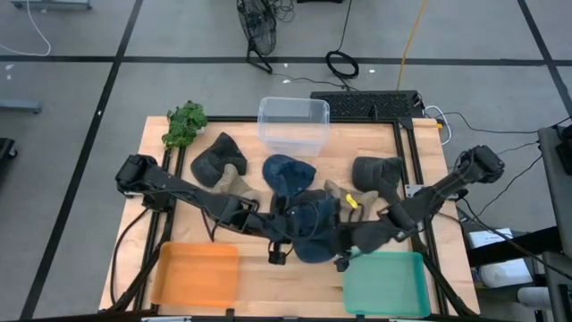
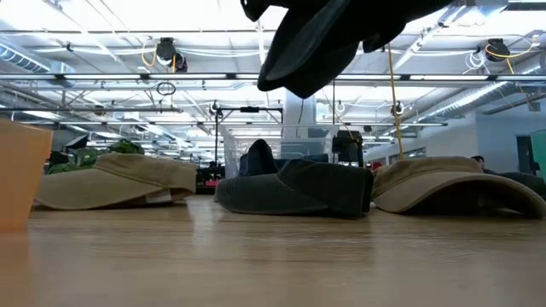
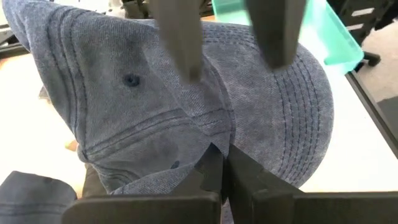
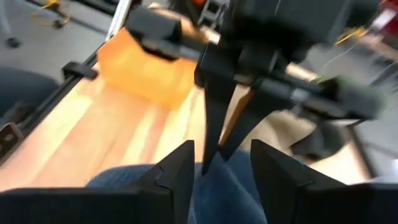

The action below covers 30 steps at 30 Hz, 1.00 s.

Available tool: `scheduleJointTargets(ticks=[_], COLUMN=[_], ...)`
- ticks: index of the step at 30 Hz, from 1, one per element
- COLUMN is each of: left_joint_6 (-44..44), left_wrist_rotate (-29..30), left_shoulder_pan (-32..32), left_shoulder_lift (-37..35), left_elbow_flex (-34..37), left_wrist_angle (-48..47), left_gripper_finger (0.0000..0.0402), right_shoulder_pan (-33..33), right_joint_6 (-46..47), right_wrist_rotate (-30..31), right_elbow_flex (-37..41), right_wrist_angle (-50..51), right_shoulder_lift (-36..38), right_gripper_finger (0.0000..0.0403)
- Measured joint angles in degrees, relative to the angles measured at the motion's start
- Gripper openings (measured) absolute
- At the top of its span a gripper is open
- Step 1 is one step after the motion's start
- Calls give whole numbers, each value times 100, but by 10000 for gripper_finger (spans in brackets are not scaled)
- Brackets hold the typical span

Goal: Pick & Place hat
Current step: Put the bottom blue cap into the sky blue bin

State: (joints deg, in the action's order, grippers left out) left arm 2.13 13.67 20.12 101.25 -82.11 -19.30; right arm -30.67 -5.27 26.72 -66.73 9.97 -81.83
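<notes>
A dark blue denim cap (image 1: 313, 228) hangs in the air near the table's front middle. In the low view the cap (image 2: 316, 43) is well above the hats lying on the table. My left gripper (image 3: 222, 171) reaches in from the left and is shut on the cap's cloth; it shows too in the high view (image 1: 284, 234). My right gripper (image 4: 217, 171) comes from the right, open, with one finger on either side of the blue cloth. In the high view the right gripper (image 1: 344, 255) is at the cap's near right side. My left gripper pinches a raised fold of the cap's crown cloth (image 3: 214, 134) between its two fingers, close to the brim seam. The fingers slant down from the table's left. The cap is lifted clear, and its brim (image 3: 305, 118) droops away from the hold. My right gripper stands open around the cloth (image 4: 217, 186); whether its fingers touch it, I cannot tell.
Other hats lie on the table behind: a dark one (image 1: 214, 161), a tan one (image 1: 237, 183), a blue one (image 1: 288, 172), another dark one (image 1: 375, 170). A clear bin (image 1: 293, 123) and a green plant (image 1: 183, 123) sit at the far edge. An orange tray (image 1: 195, 273) and a green tray (image 1: 384, 282) are at the near edge.
</notes>
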Motion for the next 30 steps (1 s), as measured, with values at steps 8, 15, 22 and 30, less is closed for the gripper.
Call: scheduleJointTargets(ticks=[8,15,22,30], left_joint_6=[-146,-233,-247,-97], left_wrist_rotate=[342,411,502,558], left_shoulder_pan=[195,210,218,221], left_shoulder_lift=[0,0,0,0], left_elbow_flex=[0,2,2,2], left_wrist_angle=[-200,-147,-117,-103], left_gripper_finger=[5,8,11,20], right_shoulder_pan=[157,215,161,9], right_joint_6=[392,759,688,635], right_wrist_rotate=[-166,-157,-170,-142], right_elbow_flex=[-244,-246,-246,-246], right_wrist_angle=[617,885,877,908], right_shoulder_lift=[-336,-336,-336,-334], right_gripper_finger=[139,118,35,2])
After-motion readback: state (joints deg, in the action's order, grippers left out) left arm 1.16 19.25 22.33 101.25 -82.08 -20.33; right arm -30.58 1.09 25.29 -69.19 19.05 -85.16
